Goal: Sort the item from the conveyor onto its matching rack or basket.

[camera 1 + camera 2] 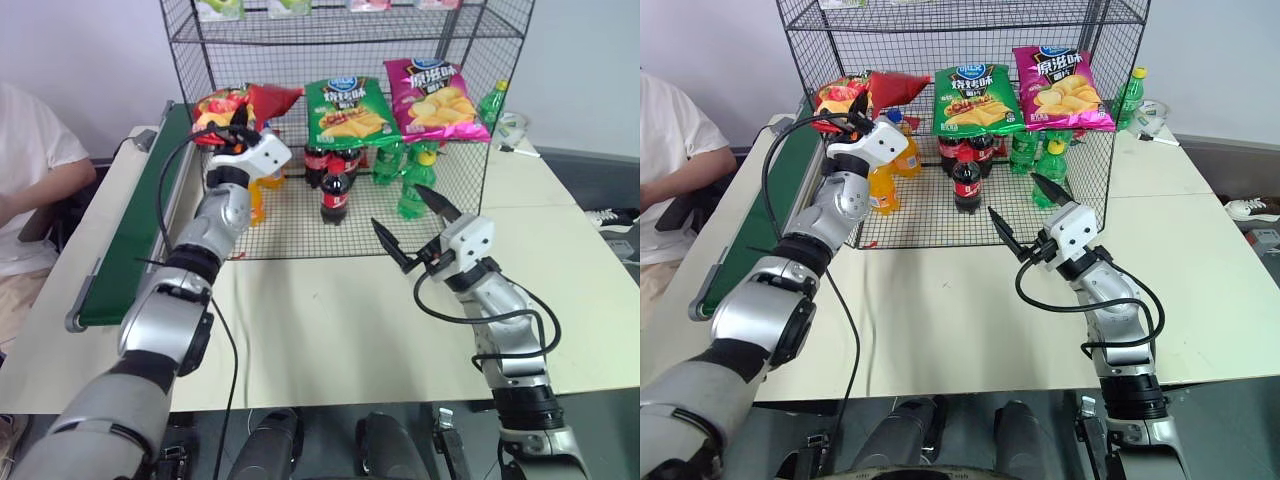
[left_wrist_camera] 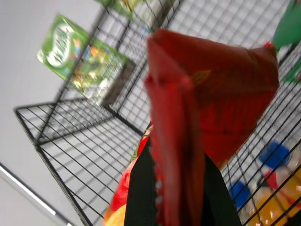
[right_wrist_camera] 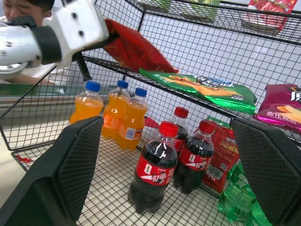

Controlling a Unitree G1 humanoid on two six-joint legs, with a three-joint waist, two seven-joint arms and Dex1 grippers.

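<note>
My left gripper [image 1: 240, 120] is shut on the item, a red crinkly chip bag [image 1: 272, 100], pinching its edge. It holds the bag at the left end of the middle shelf of the black wire-mesh rack [image 1: 470, 185]. The left wrist view has the red bag [image 2: 211, 94] rising between the fingers, against the mesh. My right gripper [image 1: 412, 225] stands open above the table in front of the rack, with nothing between its fingers. The dark green conveyor [image 1: 135, 230] runs along the table's left side, with no item on the stretch I can see.
On the middle shelf lie a green chip bag [image 1: 345, 110] and a magenta one [image 1: 435, 100]. Cola bottles [image 1: 335, 195], orange bottles [image 3: 117, 113] and green bottles [image 1: 410, 185] stand on the bottom grid. A person in white [image 1: 30, 190] sits beyond the conveyor.
</note>
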